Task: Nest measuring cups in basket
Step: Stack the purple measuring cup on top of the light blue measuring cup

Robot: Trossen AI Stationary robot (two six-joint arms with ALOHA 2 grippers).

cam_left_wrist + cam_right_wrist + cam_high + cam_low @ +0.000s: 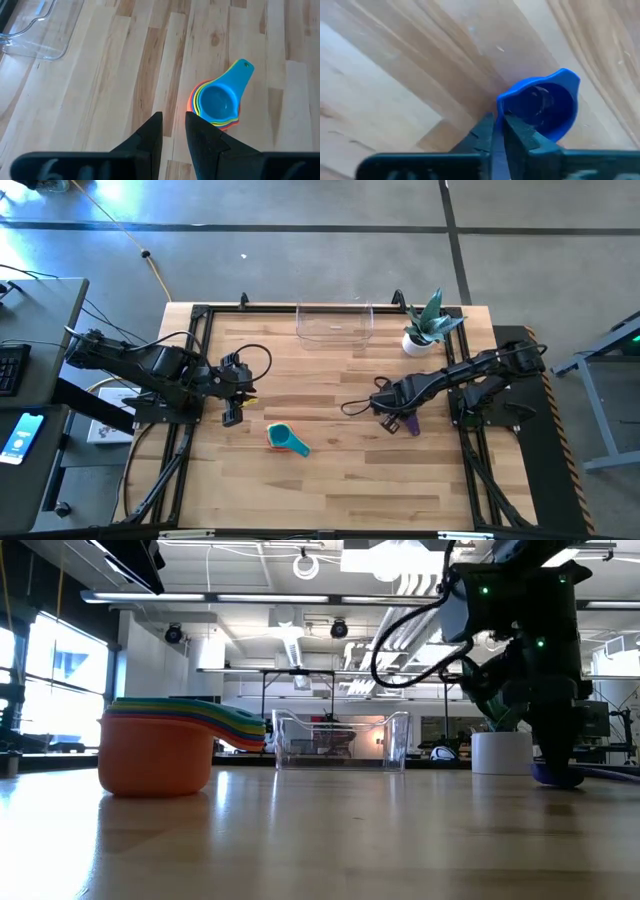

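Hiding most of the small blue-purple round plastic cup (411,423) in the high view under the right gripper (388,421); low down, only a sliver visible beside the dark fingers. Closed to a slit on its rim. Standing well beyond: clear low-walled rectangular plastic basket (334,323). Lying well below the narrowly parted left gripper (233,392): nested stack of coloured measuring cups (287,440), orange outermost, blue innermost.

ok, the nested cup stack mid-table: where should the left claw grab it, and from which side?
Take the nested cup stack by its fanned handles, coming straight down from above. The handles are flat, thin and stick out clear of the round bowls, so the jaws can close across them. The bowls look too wide for an easy pinch. The left claw hangs well above the stack, off to one side, jaws slightly parted.
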